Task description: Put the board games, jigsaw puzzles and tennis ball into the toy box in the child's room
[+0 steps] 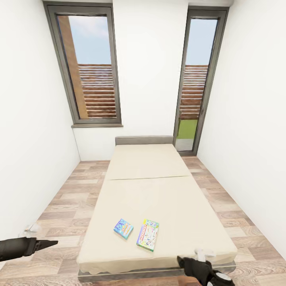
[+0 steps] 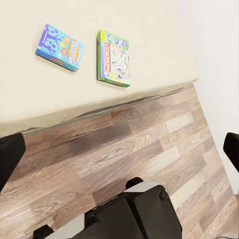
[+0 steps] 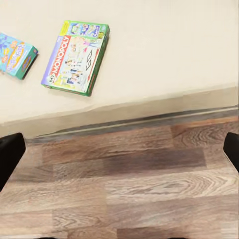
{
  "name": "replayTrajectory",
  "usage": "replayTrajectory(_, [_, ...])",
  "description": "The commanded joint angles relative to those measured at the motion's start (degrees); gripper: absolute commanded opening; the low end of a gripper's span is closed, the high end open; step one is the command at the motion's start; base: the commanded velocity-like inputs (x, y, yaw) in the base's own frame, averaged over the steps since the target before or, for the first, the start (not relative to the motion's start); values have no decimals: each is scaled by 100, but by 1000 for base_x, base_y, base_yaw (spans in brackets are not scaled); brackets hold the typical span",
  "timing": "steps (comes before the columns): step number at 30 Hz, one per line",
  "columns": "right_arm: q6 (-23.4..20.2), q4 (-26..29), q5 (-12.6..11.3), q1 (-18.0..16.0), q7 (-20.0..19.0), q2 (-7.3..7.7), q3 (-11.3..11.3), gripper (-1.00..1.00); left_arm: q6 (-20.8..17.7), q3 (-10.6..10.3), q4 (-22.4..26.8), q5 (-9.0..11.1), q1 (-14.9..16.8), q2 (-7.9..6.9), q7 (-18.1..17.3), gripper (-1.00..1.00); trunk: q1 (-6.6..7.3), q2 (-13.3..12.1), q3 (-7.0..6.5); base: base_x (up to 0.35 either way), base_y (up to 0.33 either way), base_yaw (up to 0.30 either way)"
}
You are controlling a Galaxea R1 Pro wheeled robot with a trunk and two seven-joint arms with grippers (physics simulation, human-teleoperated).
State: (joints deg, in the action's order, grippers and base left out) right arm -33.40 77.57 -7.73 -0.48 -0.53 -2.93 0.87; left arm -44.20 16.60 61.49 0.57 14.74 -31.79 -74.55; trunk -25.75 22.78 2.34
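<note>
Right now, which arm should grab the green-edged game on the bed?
Probably right. The right gripper hangs at the bed's foot edge, near the green-edged board game; the left gripper is out over the floor, beyond the blue game.

The left gripper (image 1: 53, 242) is cut off at the head view's left edge, so how its jaws stand cannot be told; the right gripper (image 1: 180, 260) runs off the bottom edge, jaws likewise unclear; the small blue board game (image 3: 15, 54) is clipped by the right wrist view's edge; its lettering is too blurred to read.
</note>
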Motion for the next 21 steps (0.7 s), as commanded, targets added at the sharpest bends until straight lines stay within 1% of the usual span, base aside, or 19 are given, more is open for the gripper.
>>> replayTrajectory(1, [-257,81,-28,-166,2,-8,10,100,-81,25,22,12,63,3,-15,100,-4,14,15,0,0,0])
replayTrajectory(2, [-355,106,-28,-241,7,-9,10,100,-93,32,34,14,103,8,-14,100,-4,14,15,0,0,0])
replayTrajectory(3, [-525,136,-29,-381,24,-11,10,100,-120,43,50,12,209,30,-5,100,-4,14,15,0,0,0])
replayTrajectory(7, [-795,140,-40,-737,56,-14,10,100,-253,64,34,4,458,113,13,100,-4,14,15,0,0,0])
replayTrajectory(9, [-864,148,-42,-842,65,-14,10,100,-297,64,28,-2,506,148,22,100,-4,14,15,0,0,0])
replayTrajectory(12, [-967,181,-34,-917,70,-15,10,100,-326,63,7,-31,540,275,159,100,-4,14,15,0,0,0])
replayTrajectory(13, [-987,194,-31,-931,70,-15,10,100,-330,66,-5,-30,546,327,306,100,-4,14,15,0,0,0])
replayTrajectory(14, [-993,198,-30,-935,71,-15,8,100,-331,67,-11,-27,548,346,394,100,-4,14,15,0,0,0])
replayTrajectory(15, [-1003,205,-29,-942,71,-15,6,100,-336,70,-17,-20,551,374,587,100,-4,14,15,0,0,0])
replayTrajectory(16, [-1006,209,-29,-944,73,-15,5,100,-337,72,-20,-17,552,385,684,100,-4,14,15,0,0,0])
replayTrajectory(18, [-1019,209,-33,-998,77,-27,1,100,-341,76,-28,0,555,429,1115,100,-4,14,15,0,0,0])
replayTrajectory(20, [-1023,212,-31,-1045,82,-53,1,100,-342,73,-30,2,556,464,1279,100,-4,14,15,0,0,0])
replayTrajectory(21, [-1018,208,-28,-1088,93,-90,1,100,-343,82,-31,4,556,496,1413,100,-4,14,15,0,0,0])
